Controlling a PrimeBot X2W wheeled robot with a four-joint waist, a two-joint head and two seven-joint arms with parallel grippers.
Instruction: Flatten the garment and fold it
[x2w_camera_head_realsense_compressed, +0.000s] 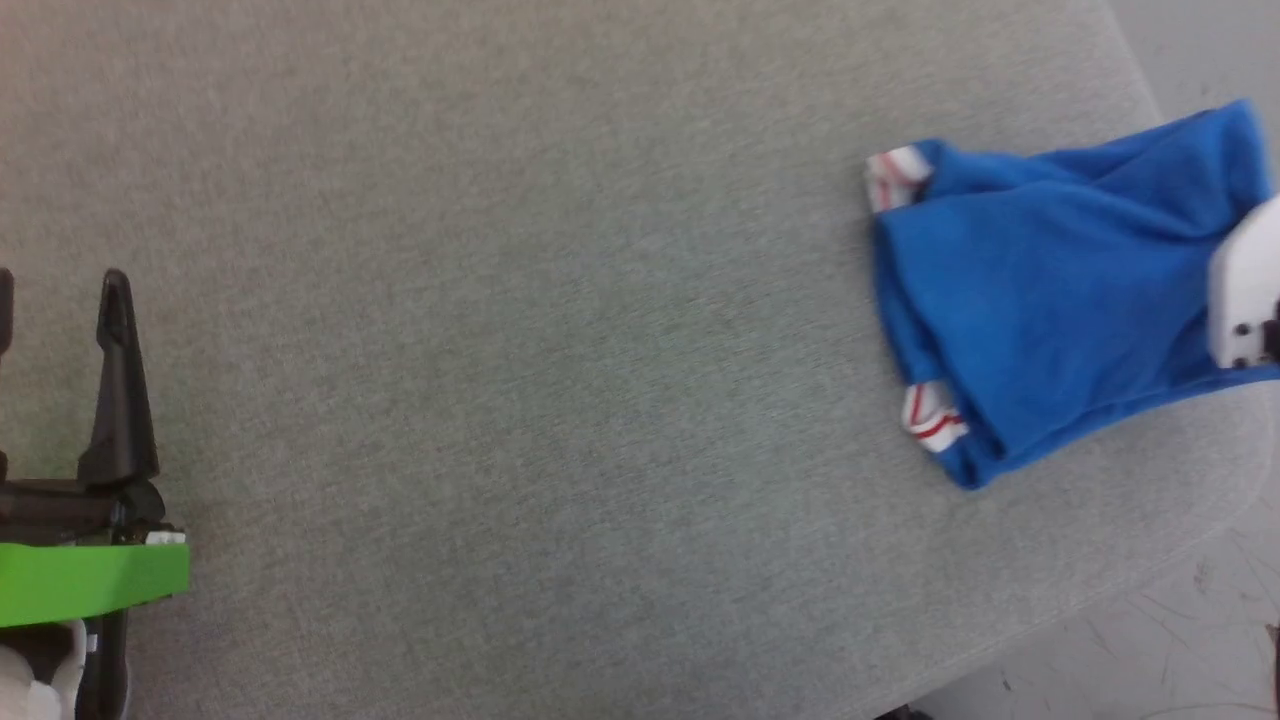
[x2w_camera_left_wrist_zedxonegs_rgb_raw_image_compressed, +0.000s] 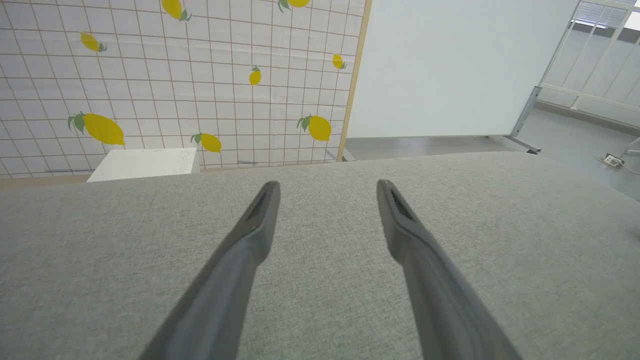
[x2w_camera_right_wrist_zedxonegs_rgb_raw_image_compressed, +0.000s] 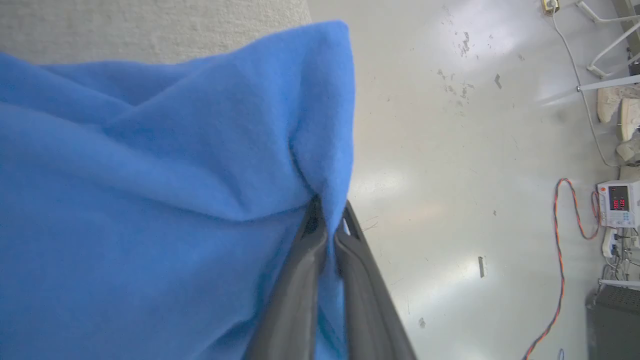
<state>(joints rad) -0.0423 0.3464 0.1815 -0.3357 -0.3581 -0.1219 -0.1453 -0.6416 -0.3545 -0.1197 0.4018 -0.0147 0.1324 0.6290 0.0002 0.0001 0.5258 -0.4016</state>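
Presently we note the garment (x2w_camera_head_realsense_compressed: 1050, 300) bunched in blue folds at the right end of the grey table (x2w_camera_head_realsense_compressed: 550, 350), near its rounded corner. Two white cuffs with red stripes (x2w_camera_head_realsense_compressed: 895, 175) poke out on the side of the bundle that faces the table's middle.

Head view: the right arm shows as a pale wrist housing (x2w_camera_head_realsense_compressed: 1245, 290) over the garment's outer edge. We cannot judge its fingers from here. The left gripper (x2w_camera_head_realsense_compressed: 60, 290) sits at the far left above a green band (x2w_camera_head_realsense_compressed: 90, 580), well apart from the garment.

Right wrist view supplies what the head view lacks. The right gripper (x2w_camera_right_wrist_zedxonegs_rgb_raw_image_compressed: 327, 220) has its two dark fingers pressed together on a pinch of blue cloth, which rises in a peak above the tips. Beyond lie the pale floor (x2w_camera_right_wrist_zedxonegs_rgb_raw_image_compressed: 450, 150), a red-orange cable (x2w_camera_right_wrist_zedxonegs_rgb_raw_image_compressed: 575, 225) and a small instrument with a red display (x2w_camera_right_wrist_zedxonegs_rgb_raw_image_compressed: 617, 202).

Left wrist view: the fingers stand spread wide over bare grey table, with nothing between them. Behind the table are a lemon-patterned screen (x2w_camera_left_wrist_zedxonegs_rgb_raw_image_compressed: 175, 75), a white box (x2w_camera_left_wrist_zedxonegs_rgb_raw_image_compressed: 142, 164) and a white panel (x2w_camera_left_wrist_zedxonegs_rgb_raw_image_compressed: 450, 65).
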